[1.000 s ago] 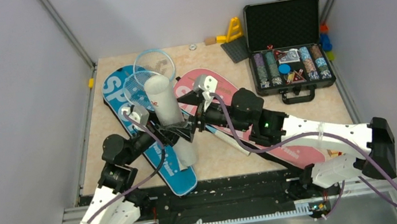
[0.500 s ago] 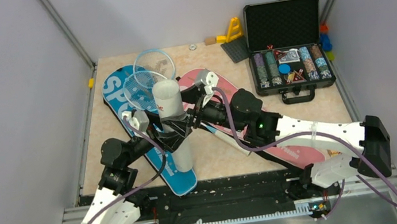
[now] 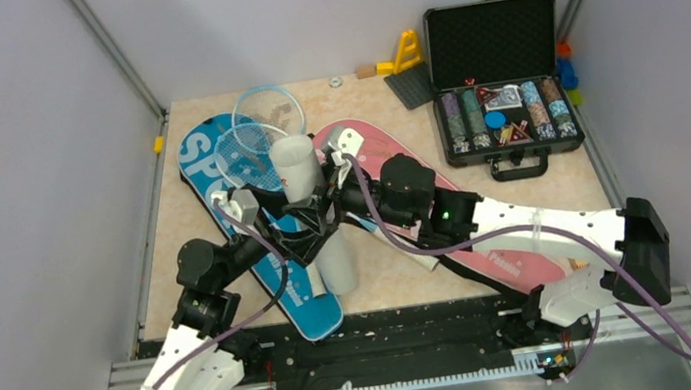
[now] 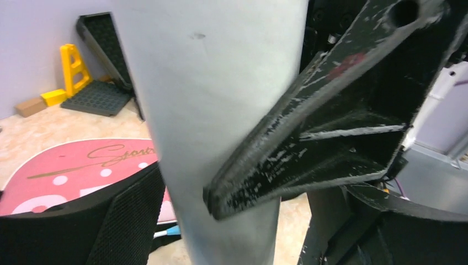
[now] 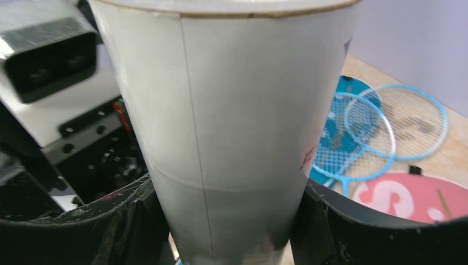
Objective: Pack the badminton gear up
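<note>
The white tube (image 3: 298,173) stands near upright over the middle of the table (image 3: 563,189), its upper end tipped slightly far and left, its foot by the near end of the blue cover (image 3: 200,156); whether the foot rests on anything I cannot tell; both pincers meet it at mid-height, square across its long axis; the right pincer (image 5: 226,221), reaching in from the right, is clamped on it, a pad flat on either side; the left pincer (image 4: 229,232), from the near left, holds its jaws apart, a strip of table showing beside the tube; so the right arm likely carries it, and the left should back off near-left.
</note>
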`<state>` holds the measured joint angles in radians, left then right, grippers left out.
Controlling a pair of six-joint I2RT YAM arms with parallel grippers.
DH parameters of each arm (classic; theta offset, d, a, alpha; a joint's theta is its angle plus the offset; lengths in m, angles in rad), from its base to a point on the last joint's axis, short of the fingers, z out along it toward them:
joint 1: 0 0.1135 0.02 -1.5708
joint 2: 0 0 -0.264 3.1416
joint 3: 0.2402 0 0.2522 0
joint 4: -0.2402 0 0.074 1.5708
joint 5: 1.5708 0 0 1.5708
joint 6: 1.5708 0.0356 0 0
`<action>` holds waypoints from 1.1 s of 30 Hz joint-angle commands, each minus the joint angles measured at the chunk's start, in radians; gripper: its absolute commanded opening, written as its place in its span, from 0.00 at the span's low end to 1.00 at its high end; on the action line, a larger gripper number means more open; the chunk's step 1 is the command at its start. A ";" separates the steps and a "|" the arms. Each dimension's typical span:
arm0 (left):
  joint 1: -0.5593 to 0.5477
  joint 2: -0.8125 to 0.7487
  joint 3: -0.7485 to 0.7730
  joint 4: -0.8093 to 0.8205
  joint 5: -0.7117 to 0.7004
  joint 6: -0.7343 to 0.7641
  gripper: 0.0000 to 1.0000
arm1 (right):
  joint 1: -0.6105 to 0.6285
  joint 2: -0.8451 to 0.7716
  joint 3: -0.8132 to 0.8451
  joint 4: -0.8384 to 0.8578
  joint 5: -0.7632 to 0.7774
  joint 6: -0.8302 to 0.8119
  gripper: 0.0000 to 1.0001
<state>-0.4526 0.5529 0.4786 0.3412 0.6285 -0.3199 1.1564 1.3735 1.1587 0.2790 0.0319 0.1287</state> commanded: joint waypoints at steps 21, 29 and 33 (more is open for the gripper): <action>0.000 0.057 0.030 -0.333 -0.768 -0.152 0.99 | -0.536 0.052 0.415 -0.948 0.137 -0.675 0.52; 0.000 0.170 0.037 -0.337 -0.862 -0.160 0.99 | -0.677 0.267 0.276 -0.732 0.170 -0.716 0.54; 0.000 0.198 0.039 -0.365 -0.915 -0.156 0.99 | -0.685 0.386 0.301 -0.724 0.233 -0.701 0.65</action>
<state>-0.4526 0.7349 0.4751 -0.0231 -0.2050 -0.4706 0.4782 1.7027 1.4220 -0.5350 0.1932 -0.5461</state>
